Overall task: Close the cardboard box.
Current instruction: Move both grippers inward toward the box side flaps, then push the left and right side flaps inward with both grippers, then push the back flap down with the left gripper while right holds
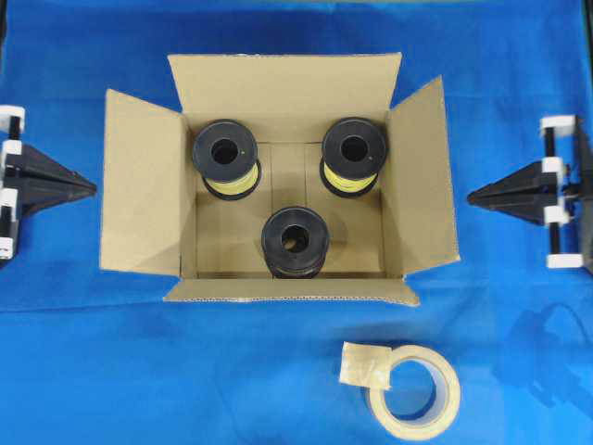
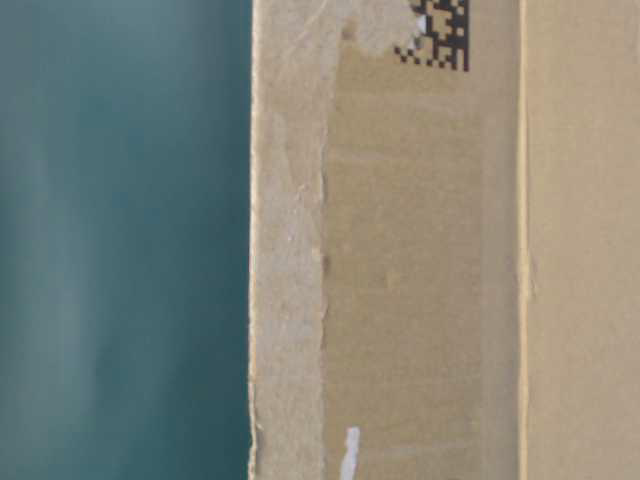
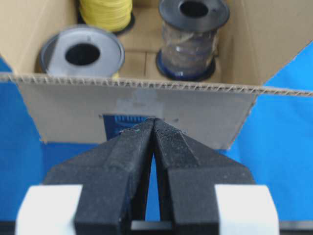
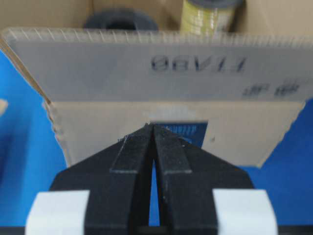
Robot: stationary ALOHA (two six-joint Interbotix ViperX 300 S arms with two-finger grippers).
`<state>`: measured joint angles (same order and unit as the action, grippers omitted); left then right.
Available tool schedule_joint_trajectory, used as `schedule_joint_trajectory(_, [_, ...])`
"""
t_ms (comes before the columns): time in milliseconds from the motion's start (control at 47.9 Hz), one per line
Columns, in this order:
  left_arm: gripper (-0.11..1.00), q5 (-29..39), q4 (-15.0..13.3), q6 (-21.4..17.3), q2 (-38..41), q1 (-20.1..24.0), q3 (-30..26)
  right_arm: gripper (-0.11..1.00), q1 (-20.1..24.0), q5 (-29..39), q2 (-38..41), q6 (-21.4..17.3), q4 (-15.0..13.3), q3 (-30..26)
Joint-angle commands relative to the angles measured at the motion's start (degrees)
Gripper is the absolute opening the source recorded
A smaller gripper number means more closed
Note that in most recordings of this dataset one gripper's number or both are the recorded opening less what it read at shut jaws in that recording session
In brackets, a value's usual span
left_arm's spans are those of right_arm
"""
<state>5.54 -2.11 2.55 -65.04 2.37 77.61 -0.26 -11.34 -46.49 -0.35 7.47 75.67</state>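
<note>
The cardboard box point(image 1: 148, 185) stands open in the middle of the blue cloth, all four flaps spread outward. Three spools sit inside: two black ones wound with yellow wire point(image 1: 225, 158) point(image 1: 353, 154) and one dark one point(image 1: 296, 241). My left gripper point(image 1: 93, 188) is shut and empty, left of the left flap, apart from it. My right gripper point(image 1: 471, 196) is shut and empty, right of the right flap. The left wrist view shows the box's left flap point(image 3: 73, 110) ahead of the shut gripper point(image 3: 154, 120). The right wrist view shows the printed right flap point(image 4: 195, 66) ahead of the shut gripper point(image 4: 152, 126).
A beige tape roll point(image 1: 415, 391) with a loose tape piece point(image 1: 363, 364) lies on the cloth in front of the box, toward the right. The table-level view is filled by the box's wall point(image 2: 420, 280) with an old tape strip and a code label point(image 2: 440, 35).
</note>
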Motion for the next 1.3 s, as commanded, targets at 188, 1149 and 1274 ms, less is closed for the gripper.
schedule_joint_trajectory(188, [0.00,-3.8,-0.1,0.2,3.5,0.2,0.0,0.00,-0.1,-7.4,7.0,-0.1,1.2,-0.7])
schedule_joint_trajectory(1149, [0.00,-24.2,0.0,-3.6,44.7,1.0,-20.9,0.00,-0.9,-15.5,28.7,1.2,0.9,-19.1])
schedule_joint_trajectory(1274, [0.00,-23.9,0.1,-4.2,48.2,1.1,-23.8,0.00,-1.1,-15.4,31.8,1.2,0.9,-21.7])
